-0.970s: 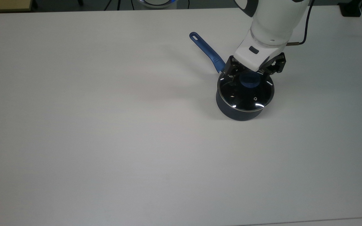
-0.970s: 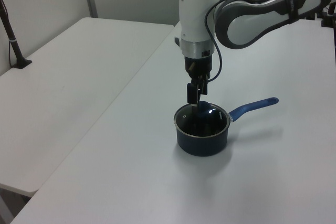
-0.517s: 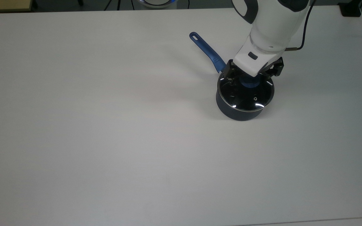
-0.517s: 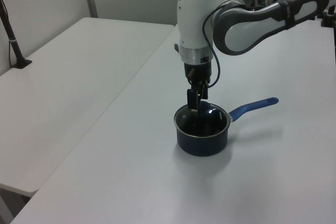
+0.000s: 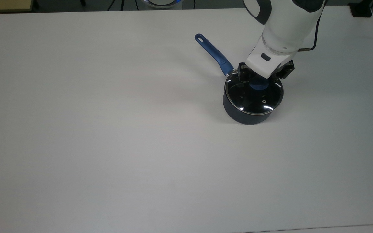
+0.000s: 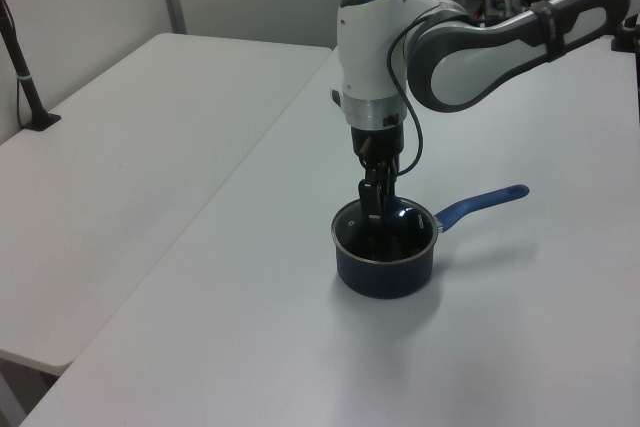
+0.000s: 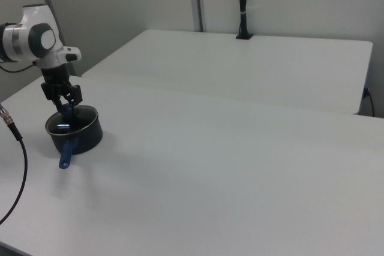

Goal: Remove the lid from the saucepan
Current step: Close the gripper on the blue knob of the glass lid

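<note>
Lid (image 5: pixel 254 95) sits on the saucepan (image 5: pixel 243 115); end effector (image 5: pixel 258 81) straddles its knob (image 5: pixel 258 84), grip unclear; clamp squarely, lift straight.

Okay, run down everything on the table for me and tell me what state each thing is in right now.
lid: on the saucepan, closed, level.
saucepan: upright on the table, covered, handle free.
gripper: down at the lid's blue knob, a finger on each side; grip not confirmed.
table: bears the saucepan.

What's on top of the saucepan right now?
The glass lid sits on the saucepan, the claw down at its blue knob. Reflections hide the pan's inside.
</note>
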Robot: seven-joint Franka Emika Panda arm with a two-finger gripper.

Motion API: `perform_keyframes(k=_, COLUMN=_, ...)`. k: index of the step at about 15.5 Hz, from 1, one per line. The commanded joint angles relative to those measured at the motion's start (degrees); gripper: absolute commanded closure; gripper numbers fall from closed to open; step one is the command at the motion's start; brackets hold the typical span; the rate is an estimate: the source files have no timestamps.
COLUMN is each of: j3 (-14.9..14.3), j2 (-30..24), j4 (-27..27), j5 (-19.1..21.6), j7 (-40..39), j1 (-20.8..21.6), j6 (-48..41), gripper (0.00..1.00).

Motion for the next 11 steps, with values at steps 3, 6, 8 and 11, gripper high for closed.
perform_keyframes(k=3, j3=-0.9, j2=-1.3, j4=-0.4, j5=-0.4, j7=0.6, j1=1.0, j6=-0.1, gripper=0.42)
perform_keyframes(k=6, j3=-0.9, j2=-2.5, j4=-0.3, j5=-0.3, j7=0.2, j1=0.6, j6=-2.1, gripper=0.44)
perform_keyframes(k=8, j3=-1.0, j2=-3.7, j4=-0.2, j5=-0.2, j7=-0.6, j1=0.4, j6=-4.1, gripper=0.46)
perform_keyframes(k=11, j3=-1.5, j2=-6.4, j4=-0.2, j5=-0.3, j7=-0.8, j1=0.3, j6=-5.8, gripper=0.47)
